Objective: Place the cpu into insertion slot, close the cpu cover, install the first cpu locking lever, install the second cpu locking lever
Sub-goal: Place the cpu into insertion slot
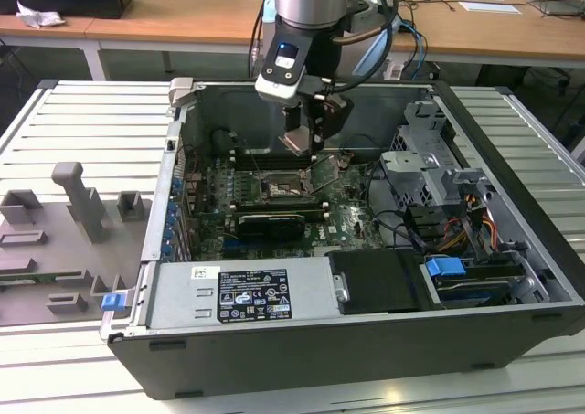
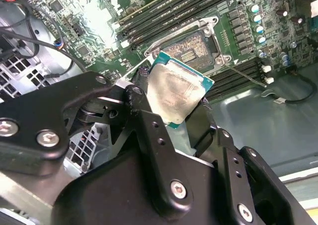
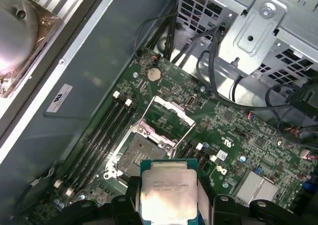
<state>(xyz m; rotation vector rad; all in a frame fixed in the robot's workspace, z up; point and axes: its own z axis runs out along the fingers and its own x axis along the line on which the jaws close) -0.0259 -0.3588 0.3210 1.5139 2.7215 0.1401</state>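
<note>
gripper (image 2: 173,100) clamped on cpu (image 2: 180,86) | held above insertion slot (image 2: 193,47) (cpu cover (image 3: 167,116) flipped open)

Wooden desks (image 1: 183,12) behind; ribbed grey worktable (image 1: 91,122); perhaps papers (image 1: 484,5).

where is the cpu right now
In the first wrist view the cpu is clamped in the gripper, hovering above the open insertion slot, which has the memory slots alongside it. It is not yet seated.

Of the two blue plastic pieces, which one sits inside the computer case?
The blue handle at the exterior view's right, set down inside the case; the blue clip at that view's left sits outside the case's corner.
</note>
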